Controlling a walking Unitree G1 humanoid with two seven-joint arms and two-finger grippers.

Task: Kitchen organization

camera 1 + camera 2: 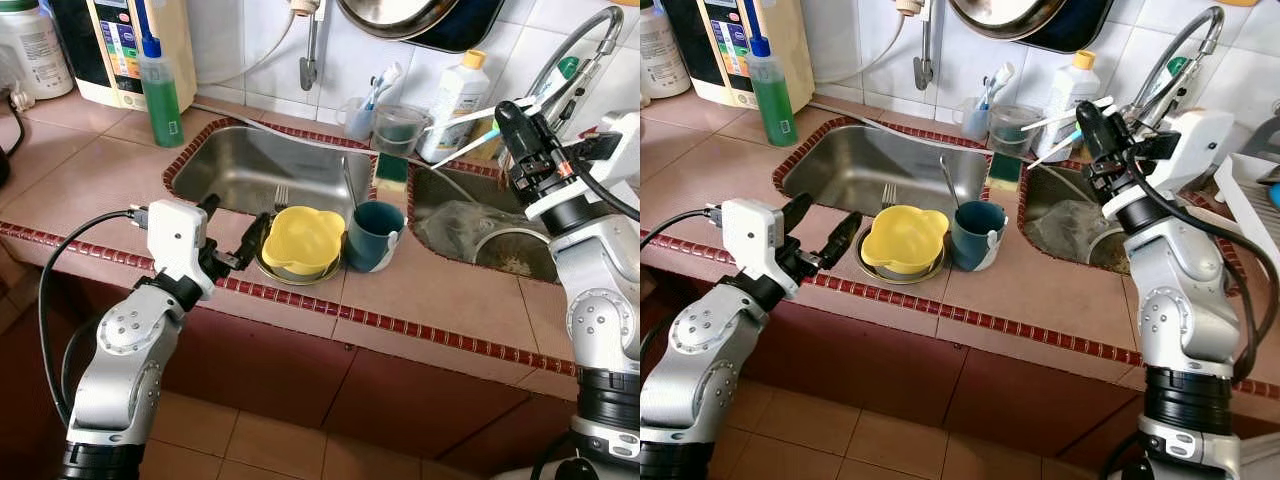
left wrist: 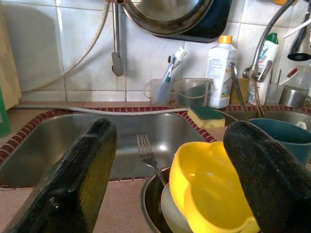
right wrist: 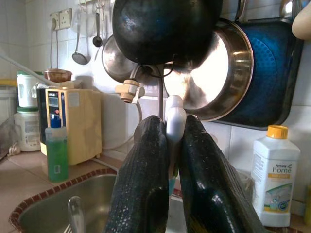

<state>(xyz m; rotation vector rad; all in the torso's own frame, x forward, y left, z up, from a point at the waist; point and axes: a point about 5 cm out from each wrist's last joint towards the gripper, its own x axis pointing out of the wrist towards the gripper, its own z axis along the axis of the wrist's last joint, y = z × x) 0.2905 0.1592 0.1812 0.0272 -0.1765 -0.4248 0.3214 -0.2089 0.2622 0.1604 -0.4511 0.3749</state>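
My right gripper is raised over the strip between the two sinks, shut on a white toothbrush that sticks out toward the wall; its handle shows pinched between the fingers. My left gripper is open at the counter's front edge, just left of a yellow bowl without touching it. The bowl rests in a metal dish with a fork poking out behind. A teal mug stands right against the bowl's right side.
The left sink lies behind the bowl; the right sink holds a clear plastic bag under the faucet. By the wall stand a clear toothbrush cup, a measuring jug, a sponge, a white bottle and a green soap bottle.
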